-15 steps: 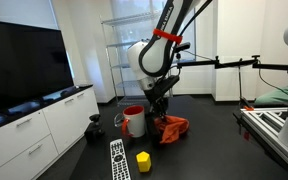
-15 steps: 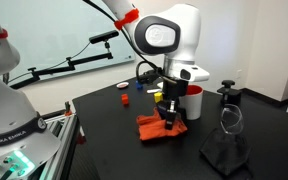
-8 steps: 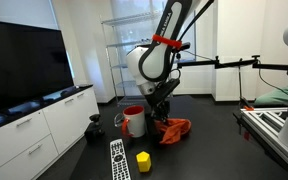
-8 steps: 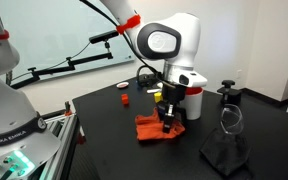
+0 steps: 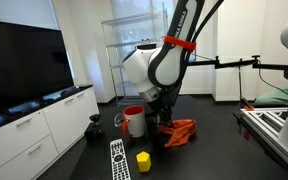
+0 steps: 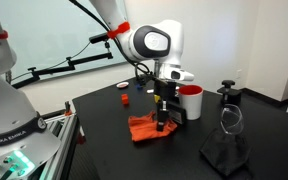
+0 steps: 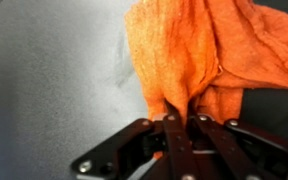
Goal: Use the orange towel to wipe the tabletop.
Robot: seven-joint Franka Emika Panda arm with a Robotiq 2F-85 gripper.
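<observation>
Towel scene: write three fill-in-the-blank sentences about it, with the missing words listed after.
1. The towel pinched in the gripper is ______ in colour.
2. The towel rests on a tabletop that is ______.
3. In an exterior view, the small block beside the remote is ______.

Missing words: orange; black; yellow.

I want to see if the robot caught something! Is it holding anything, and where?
The gripper holds the orange towel, fingers shut on a bunched fold at one end of it.
</observation>
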